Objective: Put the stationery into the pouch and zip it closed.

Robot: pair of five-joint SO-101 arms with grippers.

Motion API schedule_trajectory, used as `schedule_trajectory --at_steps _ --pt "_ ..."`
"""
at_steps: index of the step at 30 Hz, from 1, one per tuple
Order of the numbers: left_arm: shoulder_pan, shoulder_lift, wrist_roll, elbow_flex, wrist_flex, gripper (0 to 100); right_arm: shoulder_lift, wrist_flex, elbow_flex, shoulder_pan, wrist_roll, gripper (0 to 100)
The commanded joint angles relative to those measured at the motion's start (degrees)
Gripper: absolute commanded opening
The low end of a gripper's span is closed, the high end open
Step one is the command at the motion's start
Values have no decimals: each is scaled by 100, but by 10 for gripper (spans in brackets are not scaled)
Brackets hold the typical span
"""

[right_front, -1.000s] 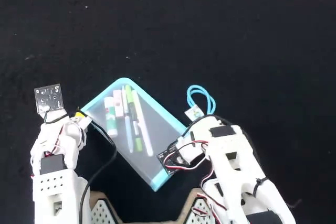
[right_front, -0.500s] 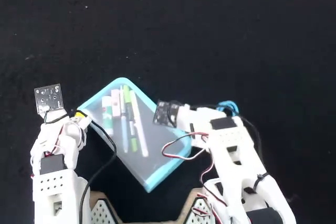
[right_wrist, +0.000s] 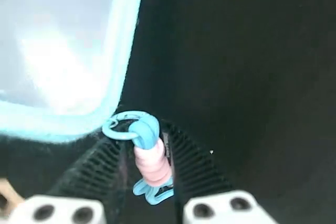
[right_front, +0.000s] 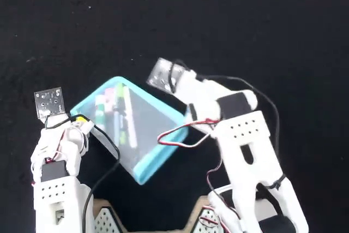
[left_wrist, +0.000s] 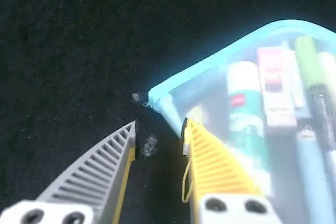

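pouch [right_front: 143, 137]: we saw it lying diagonal near the tabletop's [right_front: 245, 36] front edge, stationery [right_front: 116, 114] inside
right gripper [right_wrist: 143, 141]: pinched the zip pull [right_wrist: 150, 165] at a pouch corner
left gripper [left_wrist: 157, 135]: spread, astride the left corner

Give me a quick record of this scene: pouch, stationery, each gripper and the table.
pouch: translucent, cyan-edged, on the table
stationery: inside the pouch; glue stick and markers visible
right gripper: shut on the zipper pull
left gripper: open, at a pouch corner
table: black
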Motion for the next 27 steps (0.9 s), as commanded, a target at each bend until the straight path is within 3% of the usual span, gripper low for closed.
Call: schedule_trajectory --at_steps 1,5,16,20,27 --pt "4 -70 9 -119 44 159 -40 26 -1042 -774 -985 11" --pt "4 -70 9 -119 44 159 -40 -35 -1727 -1187 -1424 11" --pt "215 -70 9 -31 35 161 -40 -1582 -1947 -1855 -1873 11" --pt "690 -70 0 110 9 162 -40 -1644 -1956 -2391 -1873 11" --pt "796 -70 0 110 9 162 -101 -1495 -1974 -2752 -1873 11"
